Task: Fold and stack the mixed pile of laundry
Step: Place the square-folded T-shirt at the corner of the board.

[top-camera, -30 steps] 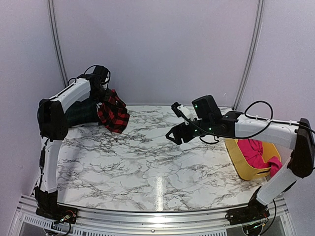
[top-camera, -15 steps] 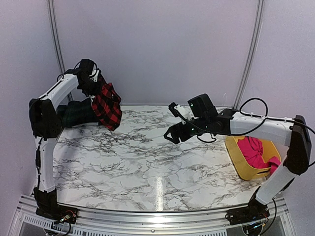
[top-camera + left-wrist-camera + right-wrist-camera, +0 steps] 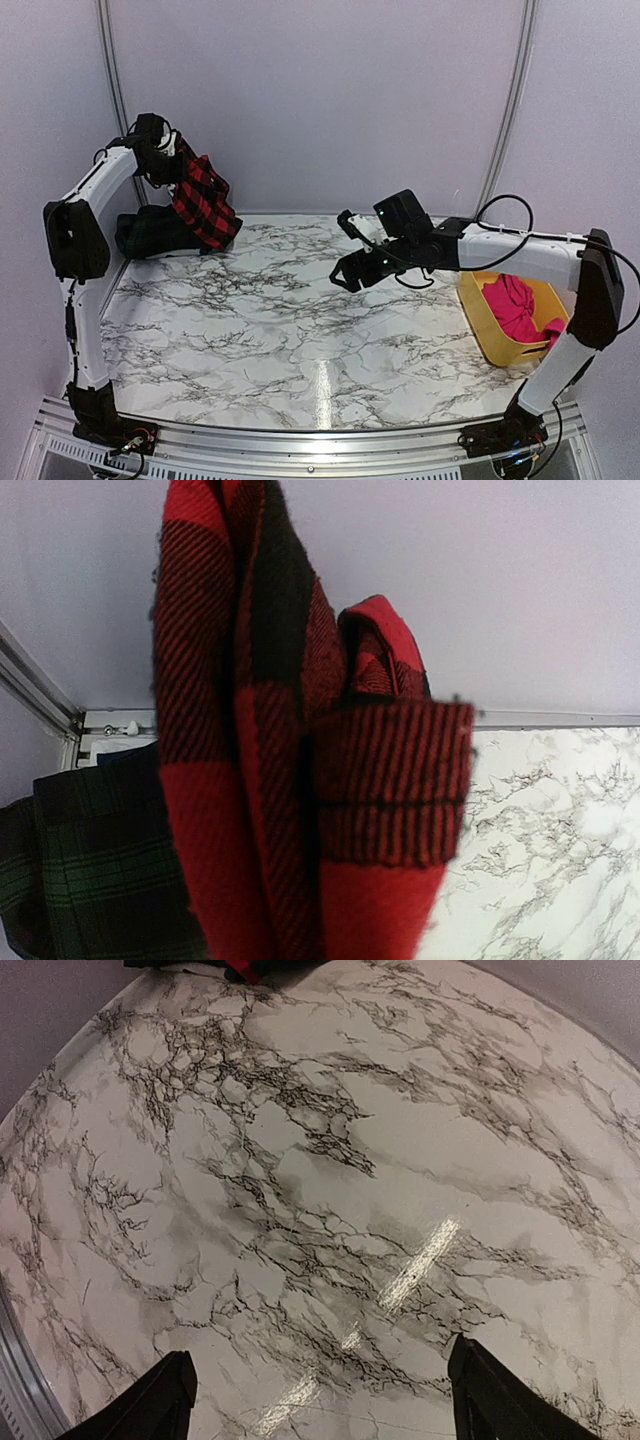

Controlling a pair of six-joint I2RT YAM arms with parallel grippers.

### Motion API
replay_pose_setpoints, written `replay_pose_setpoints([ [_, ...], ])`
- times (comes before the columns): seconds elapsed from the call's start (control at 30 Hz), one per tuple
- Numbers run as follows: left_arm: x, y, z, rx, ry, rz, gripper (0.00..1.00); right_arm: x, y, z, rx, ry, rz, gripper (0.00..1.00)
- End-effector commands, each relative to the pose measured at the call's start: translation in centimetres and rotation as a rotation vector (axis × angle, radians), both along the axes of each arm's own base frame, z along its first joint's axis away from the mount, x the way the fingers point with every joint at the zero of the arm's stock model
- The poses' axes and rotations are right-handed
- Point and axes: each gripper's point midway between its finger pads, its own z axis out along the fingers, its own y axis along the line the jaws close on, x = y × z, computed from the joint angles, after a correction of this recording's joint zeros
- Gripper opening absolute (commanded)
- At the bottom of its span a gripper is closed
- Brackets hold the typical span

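My right tool [image 3: 345,250] empty, my left tool [image 3: 160,160] holding the red-and-black checked garment [image 3: 205,200] aloft.
Over the tabletop [image 3: 300,340] the right tool hangs, fingers wide apart; the magenta-pink garment [image 3: 515,305] sits in the yellow tub [image 3: 480,330] beside it. Farther back, the left tool is clamped on the checked garment's top (soft, light, drooping: a free corner looks the best second hold), above the dark plaid garment [image 3: 150,230] in the far-left corner.

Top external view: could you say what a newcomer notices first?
The red-and-black checked garment dangles from the left pincer, high at far left, by a dark plaid garment. At right, a pink garment lies in a yellow tub; the right pincer hovers open centrally.
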Motion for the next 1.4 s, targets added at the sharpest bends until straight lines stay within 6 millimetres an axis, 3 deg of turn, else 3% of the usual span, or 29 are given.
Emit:
replay_pose_setpoints([
  [0.0,-0.1,2.7,4.5,-0.033,-0.111,0.019,0.0,1.3,0.4,1.3,-0.002,-0.032,-0.012,0.83],
  [0.13,0.5,6.3,2.8,-0.042,-0.089,0.058,0.0,1.7,0.8,1.1,-0.008,-0.026,-0.007,0.83],
  [0.57,3.0,11.9,-6.9,0.11,0.025,0.054,0.0,3.2,2.3,0.5,-0.046,0.004,0.005,0.83],
  [0.8,3.8,14.9,-8.4,0.188,0.029,0.084,0.0,4.3,3.5,0.3,-0.047,0.03,0.007,0.84],
  [1.2,4.4,18.0,-9.6,0.206,0.016,0.107,0.0,5.9,5.0,0.0,-0.053,0.059,-0.003,0.84],
  [1.27,4.1,19.1,-10.3,0.2,0.034,0.139,0.11,6.1,5.1,0.0,-0.054,0.06,-0.009,0.85],
  [1.3,4.0,19.7,-10.2,0.206,0.038,0.153,0.23,6.3,5.1,0.0,-0.057,0.059,-0.018,0.85],
  [1.33,3.9,19.9,-9.9,0.213,0.035,0.162,0.44,6.5,5.0,0.1,-0.057,0.056,-0.026,0.86],
  [1.37,3.9,20.1,-9.4,0.208,0.026,0.176,0.55,6.6,4.9,0.3,-0.056,0.051,-0.033,0.87],
])
